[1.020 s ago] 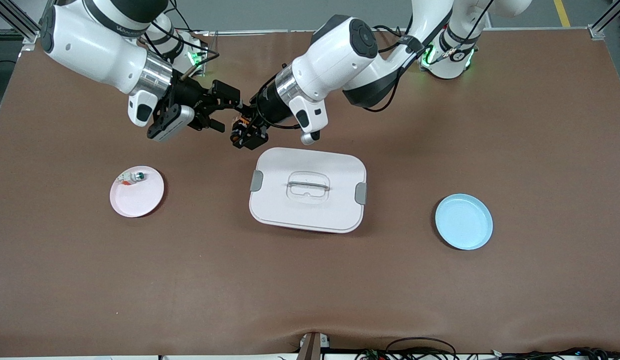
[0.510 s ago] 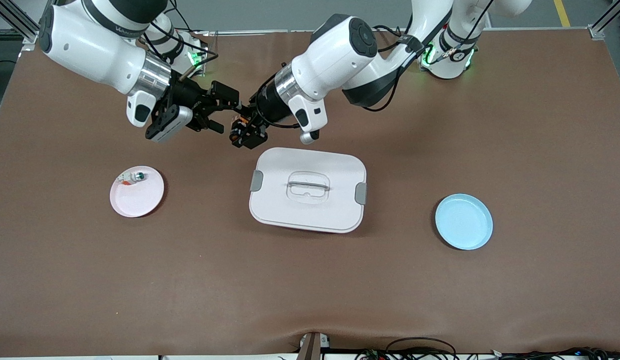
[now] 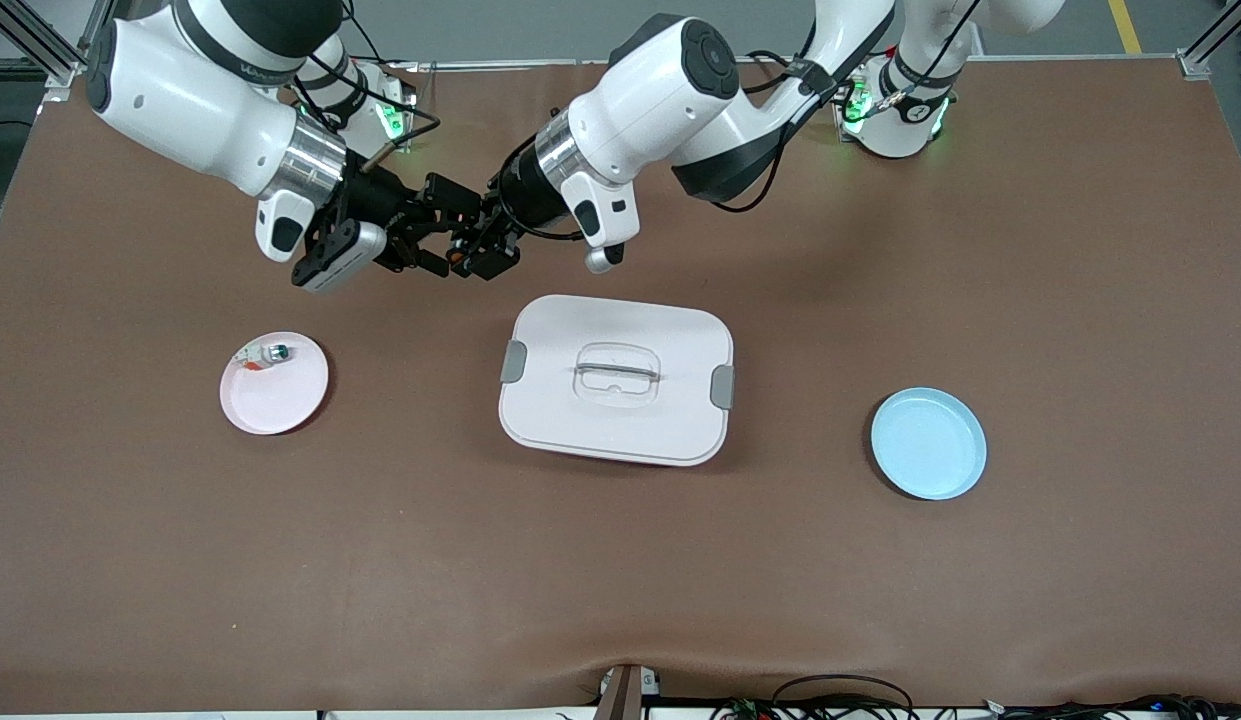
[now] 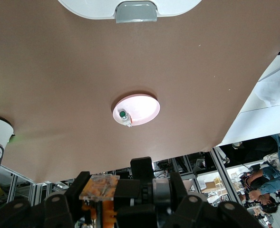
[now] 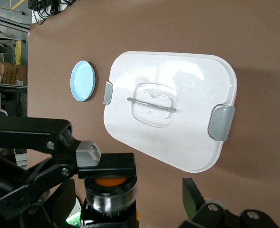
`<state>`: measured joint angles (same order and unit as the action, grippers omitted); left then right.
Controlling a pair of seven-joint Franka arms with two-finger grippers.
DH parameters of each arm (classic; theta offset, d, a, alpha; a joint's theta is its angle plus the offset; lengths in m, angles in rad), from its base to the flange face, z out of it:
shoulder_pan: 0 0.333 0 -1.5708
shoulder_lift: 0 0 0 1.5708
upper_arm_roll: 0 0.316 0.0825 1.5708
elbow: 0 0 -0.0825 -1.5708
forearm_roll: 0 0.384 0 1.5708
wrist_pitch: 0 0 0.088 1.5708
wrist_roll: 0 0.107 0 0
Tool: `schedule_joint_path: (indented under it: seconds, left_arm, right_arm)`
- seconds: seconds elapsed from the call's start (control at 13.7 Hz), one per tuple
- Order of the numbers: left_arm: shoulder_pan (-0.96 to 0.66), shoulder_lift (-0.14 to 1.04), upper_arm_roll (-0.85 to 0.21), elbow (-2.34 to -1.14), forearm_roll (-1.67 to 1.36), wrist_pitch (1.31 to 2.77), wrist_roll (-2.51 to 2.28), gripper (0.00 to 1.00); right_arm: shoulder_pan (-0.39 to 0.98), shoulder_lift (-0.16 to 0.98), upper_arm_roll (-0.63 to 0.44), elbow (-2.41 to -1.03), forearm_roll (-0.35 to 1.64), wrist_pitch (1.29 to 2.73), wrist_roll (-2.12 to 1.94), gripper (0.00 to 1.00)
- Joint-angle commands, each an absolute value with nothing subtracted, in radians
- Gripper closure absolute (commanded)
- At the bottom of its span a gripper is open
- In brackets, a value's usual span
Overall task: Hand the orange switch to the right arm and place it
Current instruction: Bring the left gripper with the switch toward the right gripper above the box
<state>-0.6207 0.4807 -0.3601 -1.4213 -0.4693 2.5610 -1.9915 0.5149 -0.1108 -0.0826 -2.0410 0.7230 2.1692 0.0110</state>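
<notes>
My left gripper [image 3: 477, 252] is shut on the orange switch [image 3: 460, 254] and holds it in the air over the bare table, between the white box and the robots' bases. In the left wrist view the switch [image 4: 100, 195] shows its clear and orange end between the left gripper's [image 4: 125, 202] black fingers. My right gripper [image 3: 442, 228] is open, and its fingers stand on either side of the switch without closing on it. In the right wrist view the switch's round orange cap [image 5: 112, 182] lies between the right gripper's [image 5: 130, 199] spread fingers [image 5: 195, 195].
A white lidded box [image 3: 540, 400] with grey latches sits mid-table. A pink plate [image 3: 280, 400] holding a small white-and-teal part [image 3: 264, 353] lies toward the right arm's end. A blue plate [image 3: 928, 443] lies toward the left arm's end.
The left gripper has moved slightly toward the bases. The left gripper brought the switch closer, so it now sits between the right gripper's open fingers.
</notes>
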Motion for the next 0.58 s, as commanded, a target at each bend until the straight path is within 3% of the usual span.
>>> schedule_joint_path:
  seconds: [0.0,0.51]
  left_arm:
    - [-0.627,0.465,-0.353,-1.425,-0.454,2.569,-2.016,0.86]
    - [-0.627,0.465,-0.353,-1.427,-0.440,2.569,-2.016,0.86]
  right_arm:
    - [0.528,-0.124,-0.087,-2.057,0.723,2.178,0.000,0.06]
    - [0.503,-0.179,-0.094,-2.105,0.678,2.117,-0.058,0.10]
